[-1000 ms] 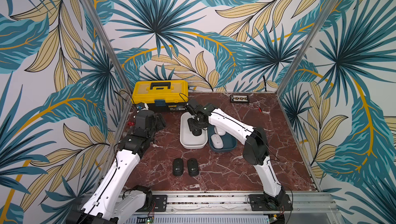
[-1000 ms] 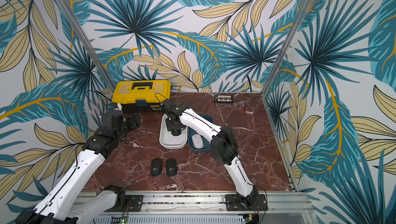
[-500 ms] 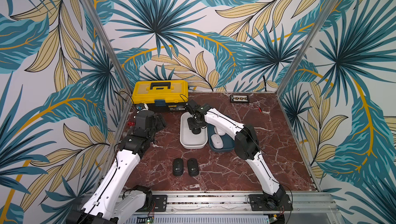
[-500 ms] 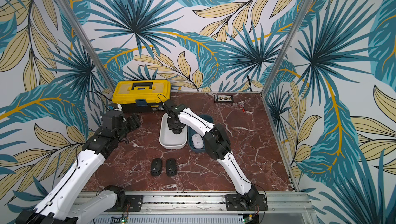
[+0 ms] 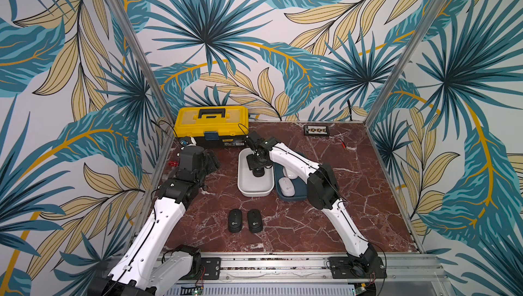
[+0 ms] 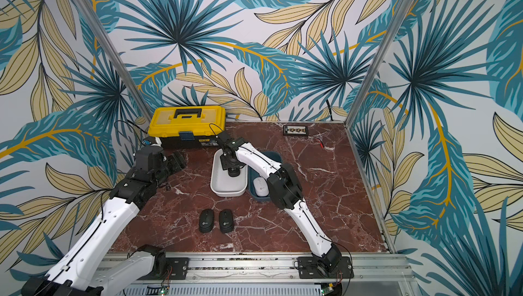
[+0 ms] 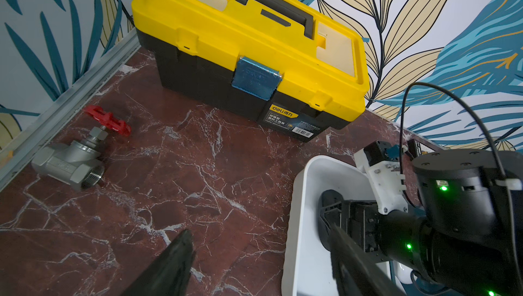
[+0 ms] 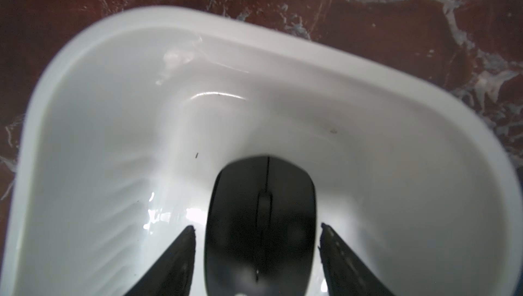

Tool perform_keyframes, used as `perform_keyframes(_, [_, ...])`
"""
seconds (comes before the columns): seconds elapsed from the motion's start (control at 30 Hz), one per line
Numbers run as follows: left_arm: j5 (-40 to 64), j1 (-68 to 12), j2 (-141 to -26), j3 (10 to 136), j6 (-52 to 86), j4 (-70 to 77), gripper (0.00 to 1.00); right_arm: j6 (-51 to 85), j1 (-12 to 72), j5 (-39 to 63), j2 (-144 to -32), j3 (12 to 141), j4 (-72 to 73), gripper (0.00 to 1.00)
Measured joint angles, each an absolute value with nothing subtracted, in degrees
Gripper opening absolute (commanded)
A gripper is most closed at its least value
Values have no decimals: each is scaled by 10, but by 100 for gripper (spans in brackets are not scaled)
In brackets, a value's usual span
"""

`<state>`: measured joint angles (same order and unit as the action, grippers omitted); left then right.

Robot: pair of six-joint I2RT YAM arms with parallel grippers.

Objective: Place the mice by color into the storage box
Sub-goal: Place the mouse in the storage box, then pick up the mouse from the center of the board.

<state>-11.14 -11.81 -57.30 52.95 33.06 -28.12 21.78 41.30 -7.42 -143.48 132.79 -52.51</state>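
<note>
Leaf-patterned walls close in a red-brown marble table [image 5: 353, 209], and in both top views a white oval plastic tray [image 5: 254, 194] sits just beside a dark blue plastic tray [image 5: 294, 197] that holds two glossy white mice [image 5: 286, 187]. Two matte black mice [image 5: 244, 221] lie side by side on the table nearer the front, and a yellow and black plastic toolbox [image 5: 210, 123] stands at the back. The right end effector [image 5: 257, 167] reaches down into the white tray, while the left end effector [image 5: 210, 161] hangs well apart, off to the side. The left wrist view shows the left end effector's fingers [image 7: 175, 260] spread with nothing between them, above bare table near a steel valve with a red handle [image 7: 70, 161]. The right wrist view shows a matte black oval mouse [image 8: 260, 195] lying on the tray floor between the right end effector's fingers [image 8: 181, 255], with a sliver of white showing on each side, so the jaws stand apart and the mouse is not clamped. The step in hand looks like the let-go. To do it well, the right arm should rise straight up, jaws held wide, so neither finger drags the mouse or nudges the tray wall. It should clear the rim before swinging toward the black pair, which belongs in this same tray.
</note>
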Motion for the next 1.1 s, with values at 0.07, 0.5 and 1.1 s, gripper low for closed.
perform_keyframes(0.07, [-111, -118, -573, 529, 331, -281, 77, 218, 413, -74, -1435, 1328, -526, 75])
perform_keyframes(0.5, [-114, -118, -570, 529, 328, -281, 77, 243, 433, -74, -1331, 1262, -540, 75])
perform_keyframes(1.1, [-116, -118, -523, 529, 324, -292, 78, 375, 636, -122, -1068, 889, -512, 75])
